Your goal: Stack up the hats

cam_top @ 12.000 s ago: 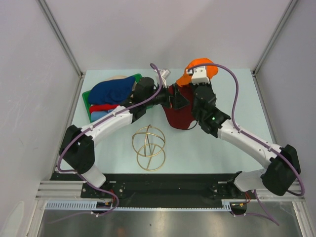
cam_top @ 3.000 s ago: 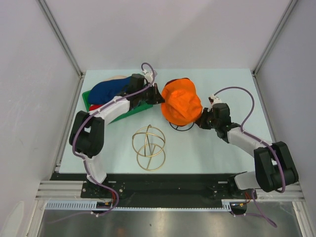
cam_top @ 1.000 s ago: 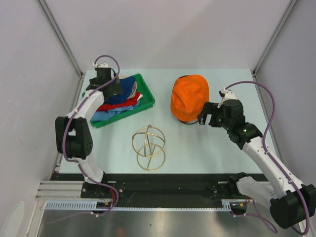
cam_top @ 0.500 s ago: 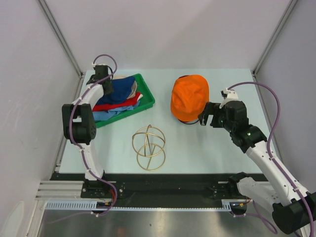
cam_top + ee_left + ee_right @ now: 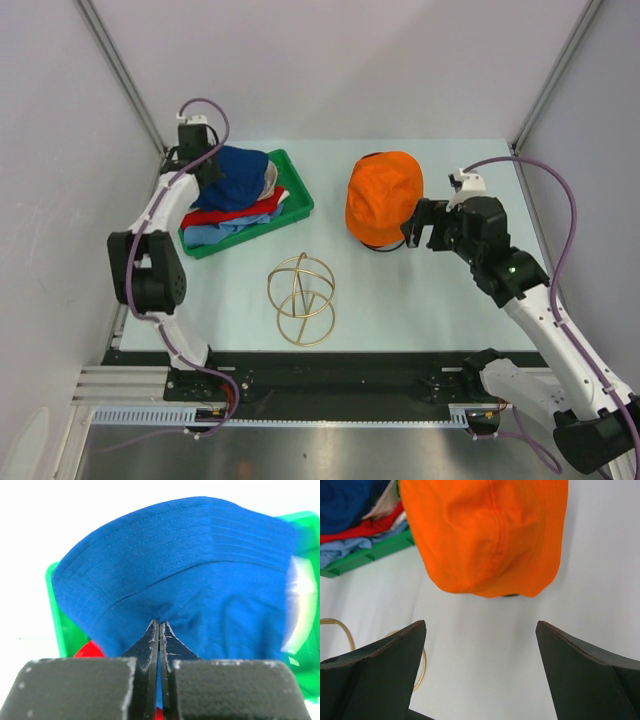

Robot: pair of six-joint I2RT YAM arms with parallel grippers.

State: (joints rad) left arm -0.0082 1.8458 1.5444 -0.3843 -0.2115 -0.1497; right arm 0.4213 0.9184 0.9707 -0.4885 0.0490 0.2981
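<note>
Left gripper (image 5: 159, 626) on navy hat (image 5: 190, 565) crown

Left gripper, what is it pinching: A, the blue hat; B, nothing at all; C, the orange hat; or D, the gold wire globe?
A: the left wrist view shows the left gripper shut on a fold of the blue hat, which lies over the green tray.

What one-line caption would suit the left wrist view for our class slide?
Left claw shut on a fold of the navy hat, over the green tray.
</note>
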